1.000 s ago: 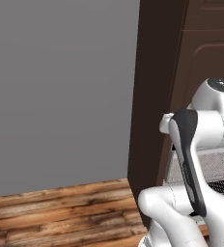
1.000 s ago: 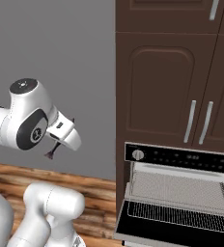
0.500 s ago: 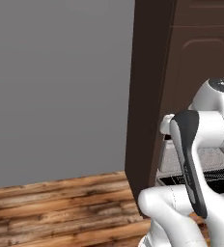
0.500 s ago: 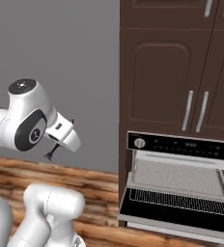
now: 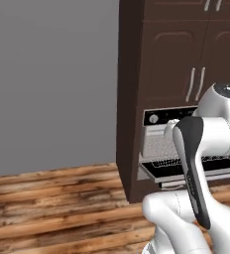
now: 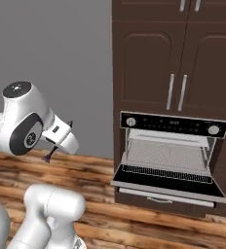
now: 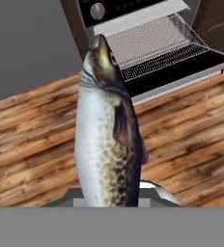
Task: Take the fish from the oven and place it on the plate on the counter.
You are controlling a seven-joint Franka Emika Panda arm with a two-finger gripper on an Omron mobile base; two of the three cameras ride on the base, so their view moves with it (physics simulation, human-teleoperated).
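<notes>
One fish (image 7: 106, 130) stands clamped in the gripper (image 7: 115, 195), rising straight out from between the fingers, head outward. Beyond it lies wooden floor (image 7: 32, 140), then the oven (image 6: 171, 158), door down.

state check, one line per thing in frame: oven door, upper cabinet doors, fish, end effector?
Built-in oven with black control panel: door dropped open, wire rack showing.
Dark brown upper cabinet doors: shut.
Slim grey-silver spotted fish: out of the oven, held off the wooden floor, head pointing away from the hand.
End effector: shut on the fish.
</notes>
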